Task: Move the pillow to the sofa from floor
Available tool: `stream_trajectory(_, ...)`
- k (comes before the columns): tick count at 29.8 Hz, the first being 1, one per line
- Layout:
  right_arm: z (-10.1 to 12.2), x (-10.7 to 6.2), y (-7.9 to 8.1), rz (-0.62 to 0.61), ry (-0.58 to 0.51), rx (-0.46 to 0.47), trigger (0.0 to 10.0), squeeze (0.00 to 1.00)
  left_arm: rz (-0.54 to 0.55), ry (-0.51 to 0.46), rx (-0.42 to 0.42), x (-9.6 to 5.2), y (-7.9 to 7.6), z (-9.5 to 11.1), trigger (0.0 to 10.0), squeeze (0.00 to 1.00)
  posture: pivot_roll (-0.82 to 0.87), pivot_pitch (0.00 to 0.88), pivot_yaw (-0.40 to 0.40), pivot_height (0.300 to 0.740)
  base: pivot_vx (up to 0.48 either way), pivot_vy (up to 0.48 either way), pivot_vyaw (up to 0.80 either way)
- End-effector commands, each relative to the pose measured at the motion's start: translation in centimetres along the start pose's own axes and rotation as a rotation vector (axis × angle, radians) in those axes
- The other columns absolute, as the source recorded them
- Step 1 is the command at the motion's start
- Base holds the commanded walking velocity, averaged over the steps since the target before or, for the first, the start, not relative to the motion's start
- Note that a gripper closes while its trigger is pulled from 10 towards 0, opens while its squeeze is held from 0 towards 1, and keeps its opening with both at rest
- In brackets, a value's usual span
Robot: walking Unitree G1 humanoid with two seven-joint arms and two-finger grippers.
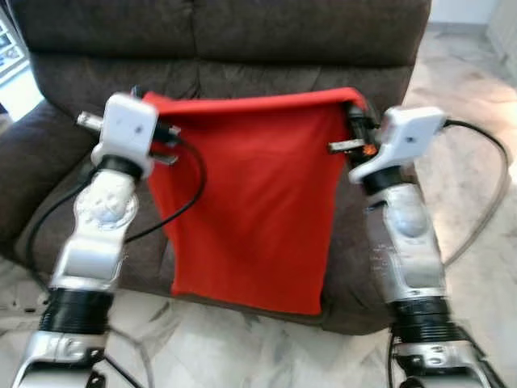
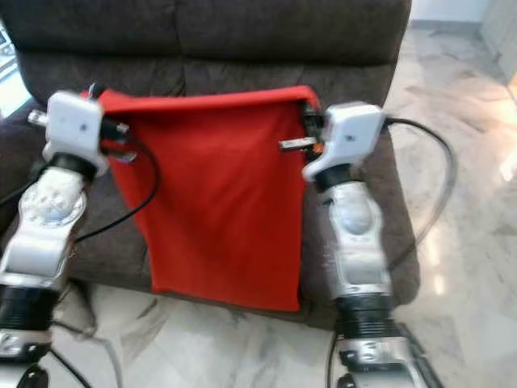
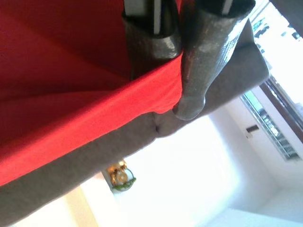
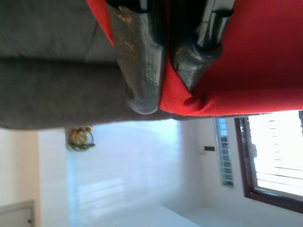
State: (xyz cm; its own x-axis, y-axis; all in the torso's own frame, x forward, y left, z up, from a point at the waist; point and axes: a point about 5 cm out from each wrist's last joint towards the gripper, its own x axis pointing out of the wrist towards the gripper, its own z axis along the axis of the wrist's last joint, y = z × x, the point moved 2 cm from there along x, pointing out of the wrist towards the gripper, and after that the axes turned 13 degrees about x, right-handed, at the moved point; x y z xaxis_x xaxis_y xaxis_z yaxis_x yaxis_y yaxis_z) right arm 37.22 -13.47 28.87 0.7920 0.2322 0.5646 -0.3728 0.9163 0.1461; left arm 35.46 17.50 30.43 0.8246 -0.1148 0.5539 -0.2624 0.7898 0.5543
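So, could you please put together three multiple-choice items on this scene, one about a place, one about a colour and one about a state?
1. Where does the pillow hang?
A. In front of the sofa seat
B. Flat on the floor
C. Behind the sofa back

2. What colour is the pillow?
A. Blue
B. Red
C. White

3. How is the pillow held?
A. By the left gripper alone
B. By neither gripper
C. By the left gripper and the right gripper, each at a top corner

Answers:
1 A: its red cloth drapes down before the seat, lower edge near the marble floor.
2 B: it is plain red in every view.
3 C: both wrist views show fingers pinching red cloth.
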Motion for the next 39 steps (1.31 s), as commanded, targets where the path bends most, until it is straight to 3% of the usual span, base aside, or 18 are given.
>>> stream_trajectory(1,1.8,0.8,1.0,0.02,-0.098,0.023,10.0,0.0,0.109,-0.005,0.043,0.0,3.4,0.0,10.0,0.0,0.05,0.126,0.059,0.74,0.36,0.0,0.0)
stream_trajectory(13,1.8,1.0,1.6,0.038,-0.113,0.052,10.0,0.0,0.115,0.0,0.048,0.0,3.9,0.1,10.0,0.0,0.05,0.129,0.057,0.74,0.367,0.0,0.0)
stream_trajectory(16,2.7,1.2,1.8,0.048,-0.149,0.063,10.0,0.0,0.127,-0.01,0.052,0.2,4.4,0.3,10.0,0.0,0.05,0.129,0.058,0.74,0.374,0.0,0.0)
stream_trajectory(23,4.8,1.8,4.1,0.167,-0.231,0.107,10.0,0.0,0.176,-0.039,0.073,0.5,5.6,1.2,10.0,0.0,0.05,0.129,0.058,0.74,0.376,0.0,0.0)
stream_trajectory(26,4.6,1.6,5.2,0.241,-0.218,0.119,10.0,0.0,0.185,-0.037,0.074,0.5,5.9,1.2,10.0,0.0,0.05,0.127,0.055,0.74,0.377,0.0,0.0)
stream_trajectory(38,3.2,0.9,6.4,0.325,-0.152,0.125,10.0,0.0,0.169,-0.009,0.064,0.1,5.4,0.4,10.0,0.0,0.05,0.124,0.05,0.74,0.374,0.0,0.0)
stream_trajectory(39,1.7,0.5,6.7,0.366,-0.074,0.116,10.0,0.0,0.092,0.007,0.053,0.1,4.1,-0.1,10.0,0.0,0.05,0.119,0.046,0.74,0.0,0.0,0.0)
